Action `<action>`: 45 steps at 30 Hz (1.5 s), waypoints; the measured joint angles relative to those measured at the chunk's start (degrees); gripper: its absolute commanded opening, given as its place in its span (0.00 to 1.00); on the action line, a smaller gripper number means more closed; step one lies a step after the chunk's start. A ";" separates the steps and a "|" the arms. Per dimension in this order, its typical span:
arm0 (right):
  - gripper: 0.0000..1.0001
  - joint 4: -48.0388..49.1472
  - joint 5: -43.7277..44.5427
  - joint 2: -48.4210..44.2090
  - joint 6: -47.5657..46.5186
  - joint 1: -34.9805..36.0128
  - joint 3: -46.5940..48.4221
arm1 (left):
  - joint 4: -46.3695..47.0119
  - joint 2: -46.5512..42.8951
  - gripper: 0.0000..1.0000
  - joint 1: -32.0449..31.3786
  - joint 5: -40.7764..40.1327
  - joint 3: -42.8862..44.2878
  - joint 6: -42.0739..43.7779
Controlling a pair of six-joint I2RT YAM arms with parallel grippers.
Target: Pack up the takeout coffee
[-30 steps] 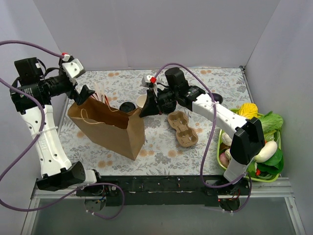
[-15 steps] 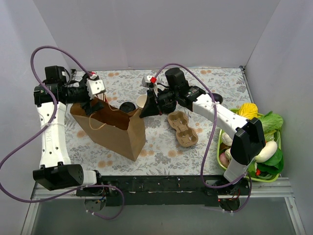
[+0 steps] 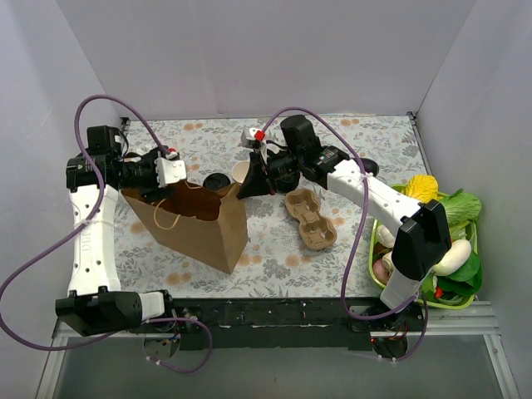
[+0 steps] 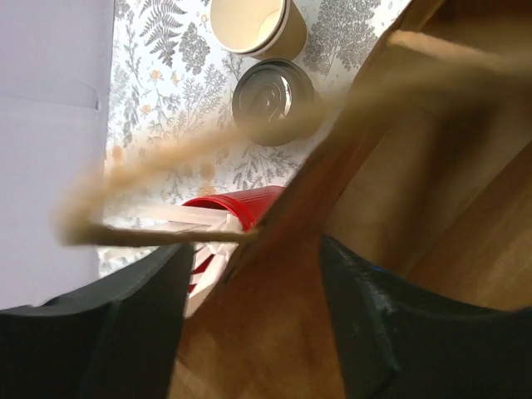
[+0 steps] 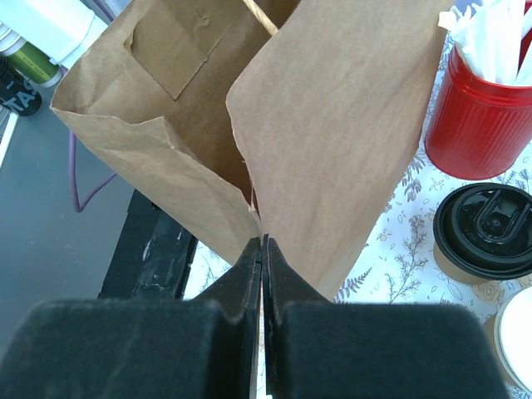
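a brown paper bag (image 3: 199, 229) stands upright on the flowered counter (image 3: 274, 258) with its mouth open, and we place everything else from it.

the right pincer (image 5: 263, 245) is closed tight on the bag's right-hand corner fold. the paper crease runs straight in between its fingers, which holds that side of the mouth out.

the left pincer (image 4: 253, 258) sits at the bag's far left rim. its fingers are apart, one on each side of the paper wall, and we see no squeeze on the paper, so it is not gripping. a bag handle crosses that view as a blur.

the takeout coffee (image 5: 486, 229), with its black lid on, stands on the counter outside the bag, just beyond the far right corner. it is not inside the bag and neither pincer touches it. an open cream cup (image 4: 249, 25) with a tan inside stands right beside it, on the side away from the bag.

a red cup (image 5: 478, 116) of white sticks stands just behind the bag's far rim, left of the coffee. a brown pulp carrier (image 3: 309, 218) lies to the right of the bag, a little apart from it and with both wells empty. a green basket (image 3: 371, 258) of vegetables sits well beyond the carrier.
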 measured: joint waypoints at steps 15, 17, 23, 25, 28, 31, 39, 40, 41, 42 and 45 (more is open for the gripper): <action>0.02 -0.02 2.95 -0.79 0.20 0.07 -0.20 | 0.00 -9.68 0.22 -0.22 -0.04 -1.38 -4.00; 0.02 0.07 3.39 -0.79 0.59 0.07 -0.20 | 0.02 -11.47 0.21 -0.24 -0.04 -1.46 -5.33; 0.03 0.28 4.15 -0.79 1.27 0.31 -0.20 | 0.02 -15.58 0.41 -0.26 -0.02 -4.59 -8.83; 0.03 0.26 4.15 -0.79 1.20 0.63 -0.20 | 0.61 -16.55 0.45 -0.26 -0.07 -5.79 -11.19; 0.03 0.26 4.15 -0.79 0.81 1.33 -0.20 | 3.69 -16.50 0.50 -0.28 -0.57 -5.22 -16.79; 0.03 0.22 4.20 -0.81 0.07 1.95 -0.20 | 6.78 -14.03 0.59 -0.35 -2.93 -1.20 -22.56; 0.03 -0.74 4.31 -1.55 -1.84 2.12 -0.20 | 4.50 -6.29 0.77 -0.35 -5.33 3.67 -17.92; 0.03 -0.76 4.28 -1.62 -2.03 2.12 -0.20 | 4.09 -6.60 0.78 -0.35 -5.05 2.21 -16.09; 0.03 -0.83 4.28 -1.64 -2.16 2.12 -0.20 | 3.32 -6.86 0.77 -0.35 -4.83 0.87 -14.01; 0.03 -0.94 4.28 -1.64 -2.25 2.12 -0.20 | 2.47 -6.97 0.77 -0.35 -4.63 -0.17 -11.89; 0.03 -1.18 4.28 -1.64 -2.47 2.12 -0.20 | 0.85 -6.01 0.75 -0.37 -4.24 -0.57 -7.76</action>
